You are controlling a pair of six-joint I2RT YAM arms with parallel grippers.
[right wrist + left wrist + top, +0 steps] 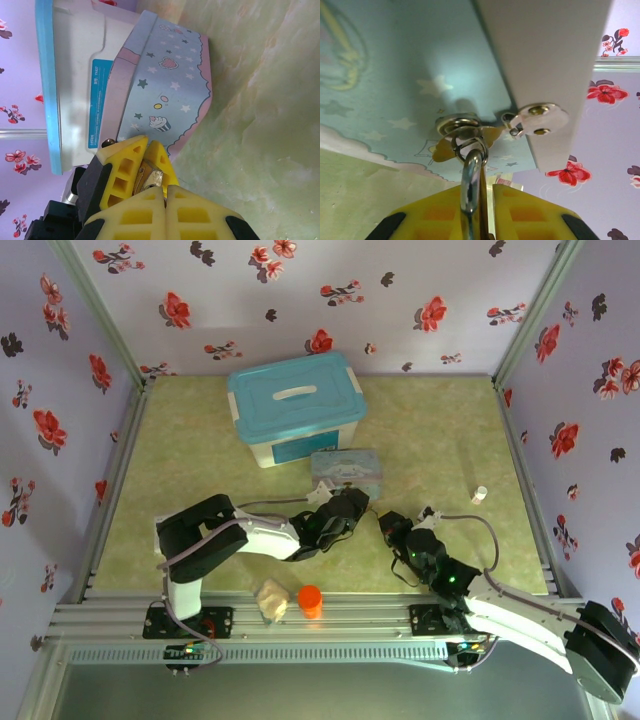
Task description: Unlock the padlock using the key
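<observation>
The padlock (150,177) hangs by its shackle (471,175) from the latch of the tin (170,85), its brass body clamped in the nearly closed left hand (482,195). It is likely light, rigid and slippery: hold the flat body faces. The right hand (165,192) is fully closed; a held key cannot be confirmed.

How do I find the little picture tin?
Find the big white box with the blue lid at the back of the table. The tin stands just in front of its right corner. It's far smaller, pale blue with stars, a cupcake and a pink wavy edge.
</observation>
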